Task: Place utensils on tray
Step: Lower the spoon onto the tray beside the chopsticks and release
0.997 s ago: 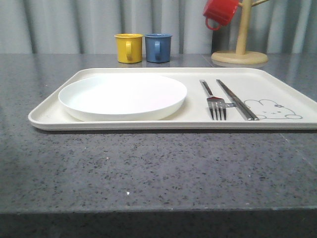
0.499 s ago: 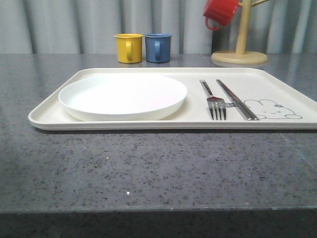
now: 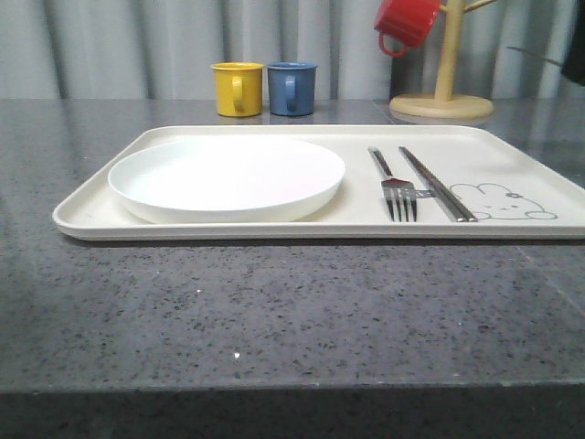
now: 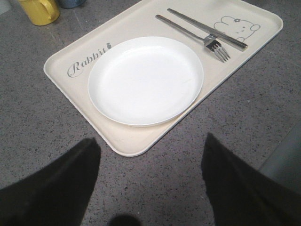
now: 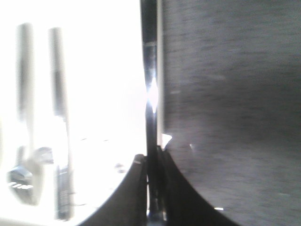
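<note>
Between right gripper (image 5: 153,162) fingers: thin blurred spoon (image 5: 151,94) clamped; left gripper (image 4: 150,155) apart.

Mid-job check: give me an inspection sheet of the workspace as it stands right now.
Surface: dark speckled table, dry, no spills seen.
Job's things: plate, fork and chopsticks lie on the tray; fork and chopsticks side by side, right of the plate. A thin metal handle, apparently the spoon, is not yet down.
Clutter: yellow mug and blue mug behind the tray; red mug hanging on a wooden mug tree.
Grippers: left gripper open, empty, above the table near the tray; right gripper closed on the spoon handle.
Cables: nothing seen.
Surroundings: grey curtain behind.
</note>
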Controlling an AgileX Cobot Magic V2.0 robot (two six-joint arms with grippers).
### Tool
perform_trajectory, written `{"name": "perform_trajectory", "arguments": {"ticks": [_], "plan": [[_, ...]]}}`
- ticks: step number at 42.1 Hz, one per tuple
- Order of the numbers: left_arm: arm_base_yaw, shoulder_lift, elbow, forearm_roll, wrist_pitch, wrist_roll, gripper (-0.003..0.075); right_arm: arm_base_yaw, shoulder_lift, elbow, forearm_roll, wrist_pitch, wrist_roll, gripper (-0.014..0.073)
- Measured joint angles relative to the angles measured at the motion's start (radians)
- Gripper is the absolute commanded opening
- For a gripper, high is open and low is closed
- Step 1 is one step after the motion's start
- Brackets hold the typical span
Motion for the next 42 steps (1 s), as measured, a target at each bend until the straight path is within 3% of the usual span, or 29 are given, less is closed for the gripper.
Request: {"name": "perform_trajectory", "arguments": {"ticks": [11,26,42], "plan": [[0.0,0.0,0.0,0.0,0.0,0.0,0.0461,0.093,0.038,0.132,0.061,-0.093,0.0,-0.0104],[0.0,0.0,0.0,0.0,0.0,0.0,0.0461,0.095,0.047,0.169,0.061,-0.17,0.03,0.0073],[0.0,0.0,0.0,0.0,0.0,0.0,0.0461,0.095,0.06,0.169,0.061,-0.143,0.032,0.0108]]}}
